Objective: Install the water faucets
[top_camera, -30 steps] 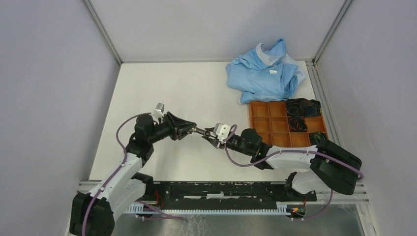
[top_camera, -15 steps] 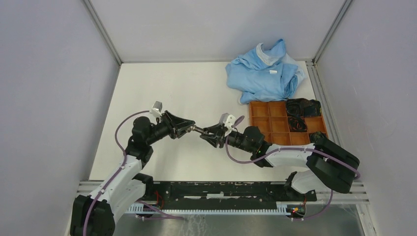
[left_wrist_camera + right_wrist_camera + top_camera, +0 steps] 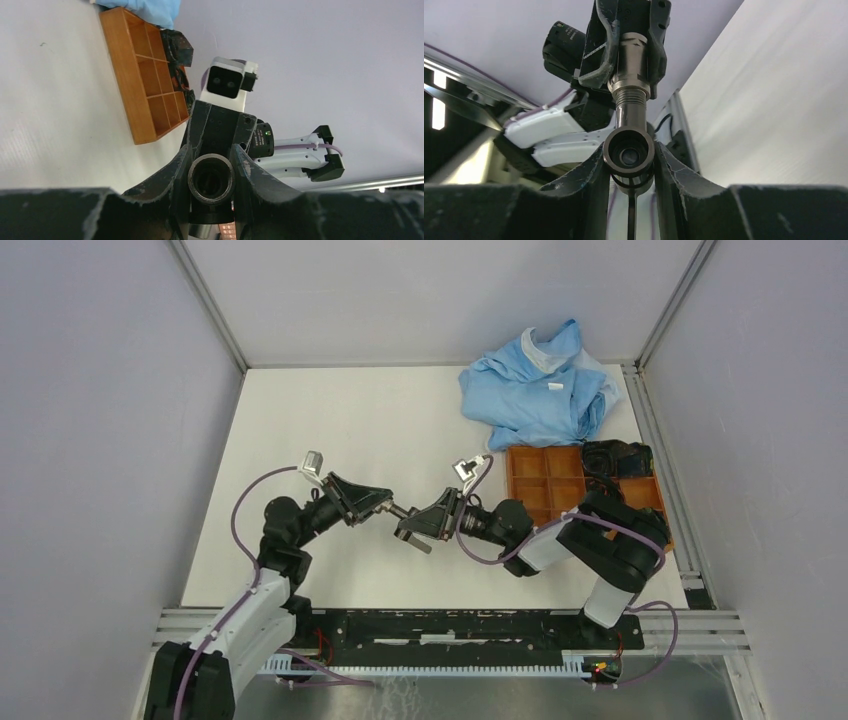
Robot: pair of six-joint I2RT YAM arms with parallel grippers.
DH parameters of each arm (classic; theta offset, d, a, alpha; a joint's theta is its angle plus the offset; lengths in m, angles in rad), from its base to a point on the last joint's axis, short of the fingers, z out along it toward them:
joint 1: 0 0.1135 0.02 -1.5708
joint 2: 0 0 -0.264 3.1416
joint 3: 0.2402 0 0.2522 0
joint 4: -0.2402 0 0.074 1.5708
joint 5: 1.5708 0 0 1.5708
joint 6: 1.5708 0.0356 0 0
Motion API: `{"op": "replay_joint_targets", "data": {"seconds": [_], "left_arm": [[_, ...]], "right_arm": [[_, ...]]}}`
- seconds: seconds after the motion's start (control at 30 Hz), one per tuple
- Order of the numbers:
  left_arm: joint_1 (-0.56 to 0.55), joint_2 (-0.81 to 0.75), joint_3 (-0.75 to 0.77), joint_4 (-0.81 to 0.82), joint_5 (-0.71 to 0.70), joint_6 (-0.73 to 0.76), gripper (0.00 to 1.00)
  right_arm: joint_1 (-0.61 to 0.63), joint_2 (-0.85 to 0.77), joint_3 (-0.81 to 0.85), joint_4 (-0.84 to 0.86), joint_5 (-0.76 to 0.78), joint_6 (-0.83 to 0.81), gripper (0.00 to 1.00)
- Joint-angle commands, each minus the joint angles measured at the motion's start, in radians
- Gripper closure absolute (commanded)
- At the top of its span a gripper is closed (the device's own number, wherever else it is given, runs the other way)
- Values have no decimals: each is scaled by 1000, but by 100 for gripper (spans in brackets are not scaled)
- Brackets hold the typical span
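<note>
Left gripper (image 3: pixel 211 166) is seen clamped on the threaded fitting (image 3: pixel 631 85). Right gripper (image 3: pixel 629 154) is clamped on the T-shaped fitting (image 3: pixel 611 152). The two pieces are met end to end, left of the orange compartment tray (image 3: pixel 545 490). Both axes should be held in line and the thread turned gently, so cross-threading is avoided.

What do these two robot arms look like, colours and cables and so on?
Both the left arm and right arm have white shells and black joints, with a lilac cable looping alongside. The left gripper and right gripper are black, wedge-shaped, two-fingered, scuffed at the edges, each topped by a small white camera box.
</note>
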Motion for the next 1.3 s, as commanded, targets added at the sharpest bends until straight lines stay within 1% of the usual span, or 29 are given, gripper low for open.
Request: {"op": "replay_joint_targets", "data": {"seconds": [0.0,0.13,0.17,0.23,0.27,0.3,0.37,0.4,0.5,0.57,0.63,0.73,0.8,0.87,0.9,0.97,1.03,1.1,1.13,1.17,1.23,1.27], "left_arm": [[-11,-20,-10,154,35,13,98],[-10,-27,-21,153,27,22,98],[-10,-28,-23,153,22,21,98],[-9,-30,-22,141,9,23,98],[-9,-32,-22,135,1,23,98],[-9,-32,-22,128,-5,24,98],[-10,-36,-20,114,-18,23,98],[-9,-36,-20,112,-23,19,98],[-10,-39,-21,103,-38,0,98],[-9,-42,-21,98,-50,-12,98],[-8,-46,-12,69,-61,-19,98],[-4,-51,10,0,-68,-17,98],[0,-48,29,-58,-71,-14,98],[8,-32,49,-99,-60,-18,98],[13,-19,56,-101,-50,-27,98],[24,8,73,-117,-29,-53,98],[31,37,98,-147,-10,-80,98],[33,62,140,-234,4,-88,98],[33,71,166,-285,7,-78,98],[33,77,190,-352,4,-67,98],[34,78,242,-439,-7,-52,98],[34,79,262,-480,-13,-46,98]], "right_arm": [[15,88,65,485,-96,435,100],[12,79,51,482,-76,475,100],[8,76,45,475,-76,477,97],[4,69,24,470,-66,474,61],[2,65,9,463,-63,470,47],[-1,59,-7,455,-60,462,37],[-5,43,-36,427,-53,435,18],[-7,32,-50,415,-49,424,12],[-12,-9,-92,374,-43,370,2],[-20,-47,-112,323,-56,315,2],[-31,-106,-136,234,-78,242,2],[-55,-250,-182,45,-88,103,2],[-74,-371,-191,-144,-104,-19,2],[-84,-511,-172,-423,-86,-188,2],[-83,-586,-143,-612,-59,-297,2],[-83,-702,-85,-895,15,-501,2],[-75,-798,-41,-1080,104,-703,2],[-18,-895,-27,-1174,237,-922,2],[29,-935,-25,-1200,320,-1047,2],[98,-973,-28,-1211,435,-1180,2],[230,-994,-14,-1240,646,-1383,2],[286,-982,-1,-1253,715,-1458,2]]}}
